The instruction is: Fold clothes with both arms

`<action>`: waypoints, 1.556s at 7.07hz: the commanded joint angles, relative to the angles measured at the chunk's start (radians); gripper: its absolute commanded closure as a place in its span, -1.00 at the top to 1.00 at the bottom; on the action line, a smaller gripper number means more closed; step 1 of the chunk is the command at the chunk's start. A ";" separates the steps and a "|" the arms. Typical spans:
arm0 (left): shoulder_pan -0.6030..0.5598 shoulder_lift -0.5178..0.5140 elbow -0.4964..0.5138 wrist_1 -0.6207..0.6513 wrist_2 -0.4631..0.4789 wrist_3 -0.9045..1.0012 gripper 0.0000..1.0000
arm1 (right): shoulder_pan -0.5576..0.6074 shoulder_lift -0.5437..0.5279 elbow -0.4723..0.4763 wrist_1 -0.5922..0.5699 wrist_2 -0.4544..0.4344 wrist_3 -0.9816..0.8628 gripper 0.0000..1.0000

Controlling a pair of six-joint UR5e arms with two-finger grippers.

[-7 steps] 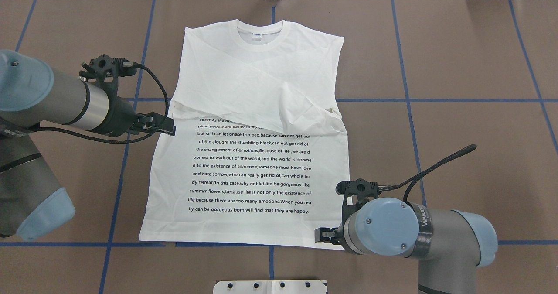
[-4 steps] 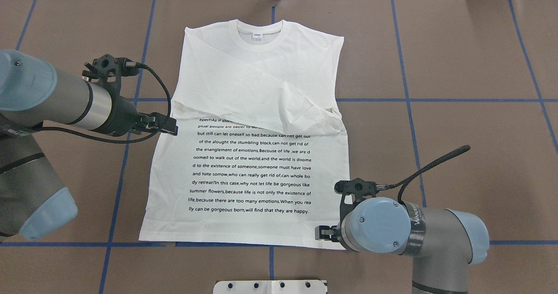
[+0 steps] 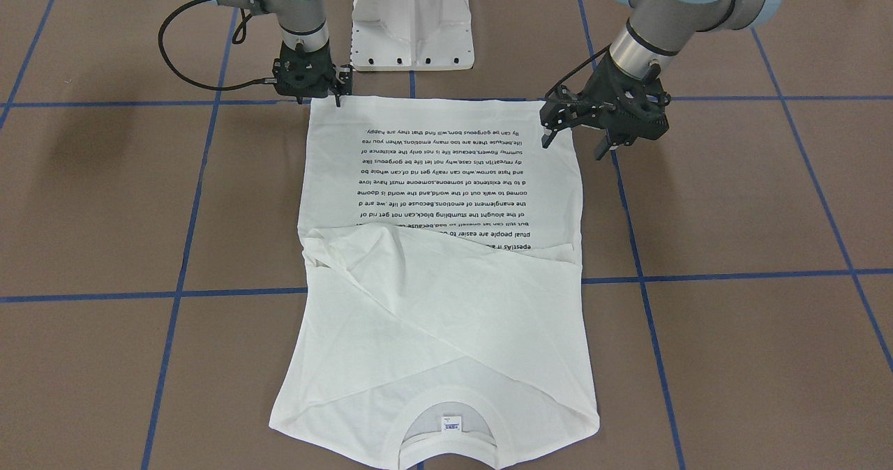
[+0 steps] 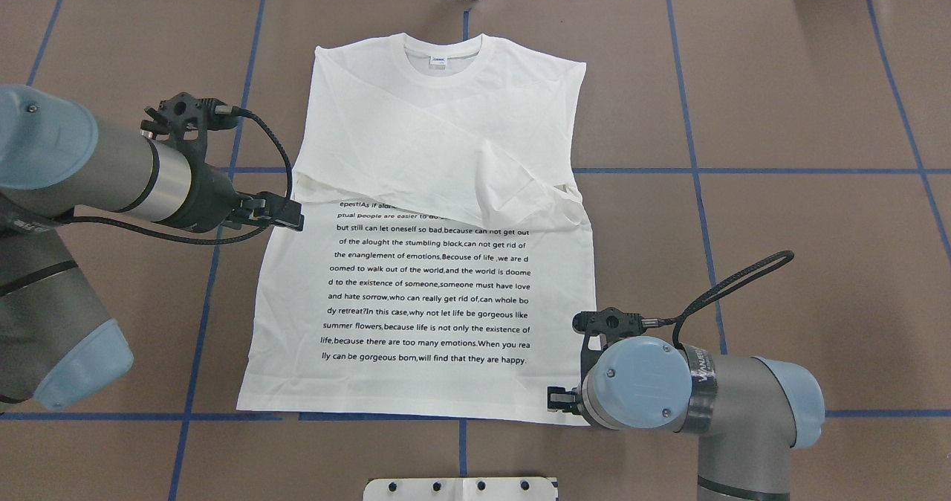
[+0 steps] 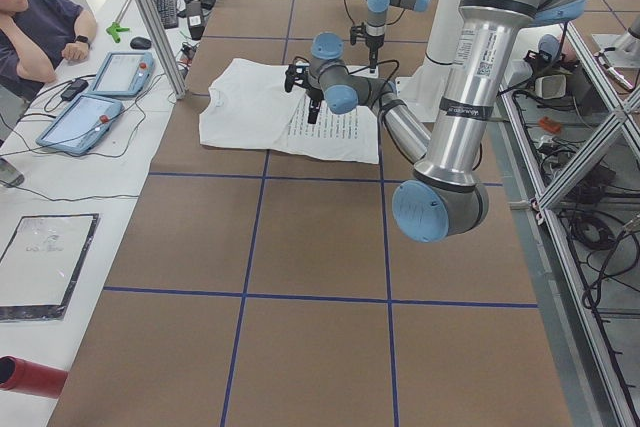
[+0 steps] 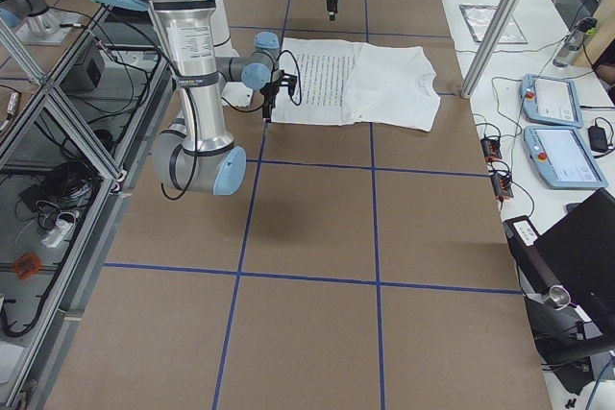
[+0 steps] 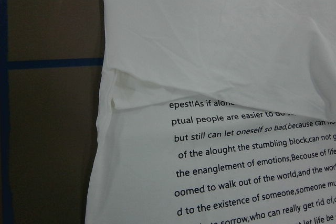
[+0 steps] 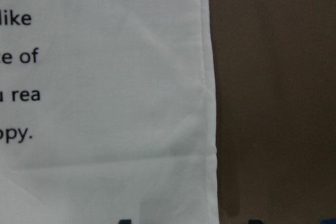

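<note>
The brown tabletop (image 4: 780,99) carries one thing of the task, the white T-shirt (image 4: 446,129). It is spread flat, with its hem toward the pedestal base (image 3: 411,17) and its neck away from it.

The left arm (image 4: 82,166) reaches in from beyond the T-shirt's left side edge. The right arm (image 4: 713,397) stands over the T-shirt's right hem corner.

Both sleeves lie crossed over the T-shirt's chest. The text block (image 4: 431,285) on its lower half is mostly uncovered, so I judge the sleeve folds done and the hem-to-neck fold not yet begun.

The left end effector (image 3: 573,146) hovers just off the T-shirt's left edge, about where the crossed sleeve meets the text. It is released, with its jaws apart and nothing between them.

The right end effector (image 3: 338,97) points down at the T-shirt's right hem corner (image 8: 207,156). Its wrist view shows that corner and the fingertips still apart, so it has not yet gripped the cloth.

The step in hand looks like lining up grips for the next fold. The right side needs a firm pinch through both layers at its corner. The left would need a matching hold on the T-shirt's own left side, probably at the left hem corner (image 4: 241,408). Both would then have to lift together and carry the hem evenly toward the neck label (image 4: 438,60), so the cloth does not skew.
</note>
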 commanded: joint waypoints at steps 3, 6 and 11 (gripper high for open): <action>0.000 0.002 0.002 -0.001 0.001 0.000 1.00 | 0.000 -0.004 -0.002 0.000 0.027 -0.001 0.01; 0.000 0.000 0.002 -0.001 0.001 0.000 1.00 | 0.000 -0.006 -0.002 -0.001 0.028 -0.001 -0.02; 0.000 0.000 0.003 -0.003 0.002 0.000 1.00 | 0.003 -0.001 -0.013 0.000 0.050 -0.002 -0.90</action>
